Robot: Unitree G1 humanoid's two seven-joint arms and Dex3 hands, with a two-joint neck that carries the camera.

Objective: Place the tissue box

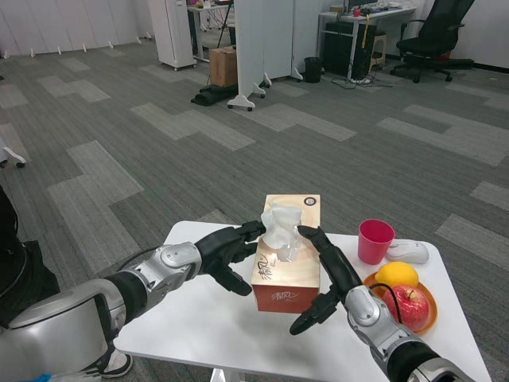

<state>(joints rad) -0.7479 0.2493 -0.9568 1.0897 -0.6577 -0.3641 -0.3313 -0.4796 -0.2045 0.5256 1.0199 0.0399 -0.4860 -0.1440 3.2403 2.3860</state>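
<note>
A white table fills the foreground of a large carpeted room, where a humanoid robot holds an orange tissue box between its two black hands. The box sits near the table's middle, a white tissue standing out of its top; whether its base rests fully on the surface cannot be told from here. The left hand presses the box's left side with fingers spread along it, while the right hand braces the right side, fingers extended and one curled low beside the front corner. Judging by the two-sided clasp, the placing step is under way; the next move calls for settling the box flat and drawing both hands outward evenly so it does not tip or slide. To the right (close enough to matter) stand a pink cup, a white mouse, and an orange plate bearing a lemon and an apple, which crowd the right hand's retreat.
</note>
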